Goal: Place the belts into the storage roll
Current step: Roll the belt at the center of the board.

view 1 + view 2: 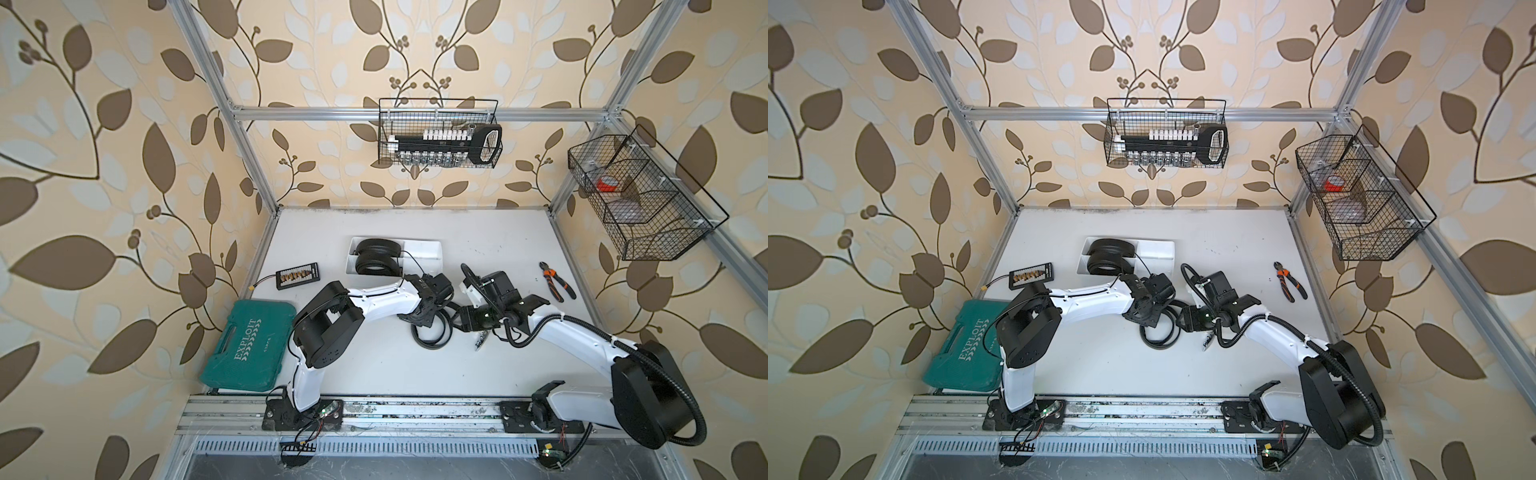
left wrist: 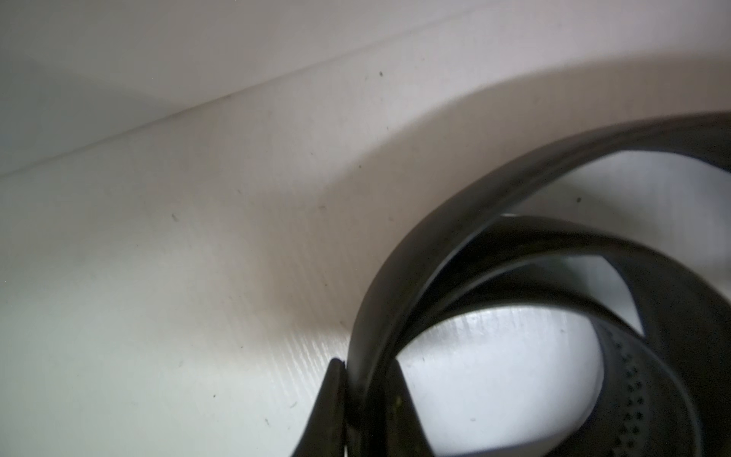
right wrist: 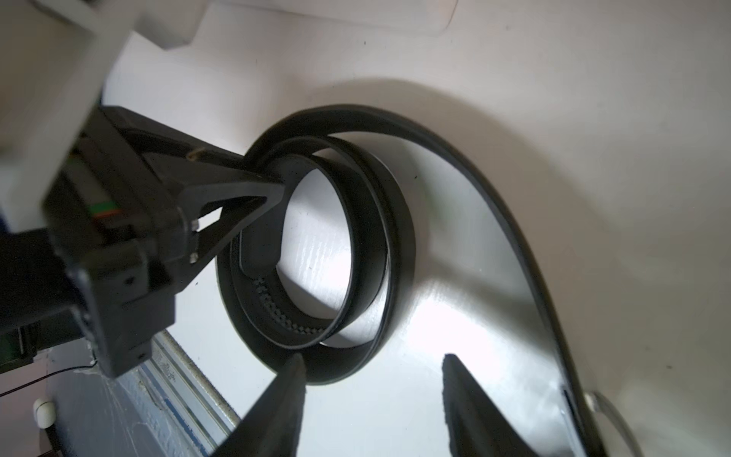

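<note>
- Centre of table, between both arms: loose belt, coiled, strap on edge, ring opening upward, well apart from tray.
- Probably light, limp and springy, and the coil may unwind. Best pinched across the coil wall.
- Tail runs toward the right arm, ending at buckle.
- Left claw clamped on the coil wall.
- Right claw spread, empty, just beside.
- Two coiled belts sit in tray.

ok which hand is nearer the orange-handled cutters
right: the right hand, open by the loose belt, sits toward the cutters; the left hand grips that belt, farther off
</note>
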Robot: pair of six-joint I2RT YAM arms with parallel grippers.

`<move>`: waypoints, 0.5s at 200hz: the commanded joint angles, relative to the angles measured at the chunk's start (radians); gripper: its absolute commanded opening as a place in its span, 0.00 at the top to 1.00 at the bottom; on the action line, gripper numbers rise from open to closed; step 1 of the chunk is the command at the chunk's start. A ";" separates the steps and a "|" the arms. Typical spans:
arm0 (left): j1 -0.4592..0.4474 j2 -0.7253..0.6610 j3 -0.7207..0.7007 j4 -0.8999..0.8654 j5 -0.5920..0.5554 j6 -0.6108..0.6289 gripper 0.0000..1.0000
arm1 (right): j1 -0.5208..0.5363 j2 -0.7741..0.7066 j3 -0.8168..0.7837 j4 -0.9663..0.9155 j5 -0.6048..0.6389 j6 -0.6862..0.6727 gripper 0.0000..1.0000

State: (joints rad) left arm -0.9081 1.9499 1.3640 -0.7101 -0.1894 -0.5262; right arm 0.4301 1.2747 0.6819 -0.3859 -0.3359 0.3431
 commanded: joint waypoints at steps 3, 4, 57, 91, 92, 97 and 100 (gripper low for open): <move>0.009 0.028 0.006 -0.015 0.014 0.038 1.00 | -0.001 -0.005 0.054 -0.043 0.120 -0.027 0.38; 0.009 0.028 0.006 -0.016 0.013 0.039 1.00 | -0.001 -0.002 0.057 -0.045 0.123 -0.029 0.38; 0.009 0.025 0.006 -0.028 0.008 0.075 1.00 | -0.001 0.161 0.124 -0.020 0.266 -0.064 0.37; 0.009 0.018 -0.007 -0.029 0.007 0.088 1.00 | 0.003 0.273 0.167 -0.003 0.247 -0.078 0.54; 0.009 0.018 -0.009 -0.029 0.007 0.088 1.00 | 0.003 0.275 0.167 -0.002 0.245 -0.078 0.55; 0.009 0.018 -0.009 -0.029 0.007 0.092 1.00 | 0.005 0.281 0.169 0.000 0.234 -0.077 0.58; 0.009 0.019 -0.010 -0.029 0.007 0.093 1.00 | 0.006 0.284 0.170 0.002 0.229 -0.075 0.60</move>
State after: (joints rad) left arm -0.9081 1.9503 1.3643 -0.7116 -0.1898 -0.4702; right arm 0.4301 1.5227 0.8162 -0.3958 -0.1047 0.2863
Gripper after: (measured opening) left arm 0.140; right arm 0.451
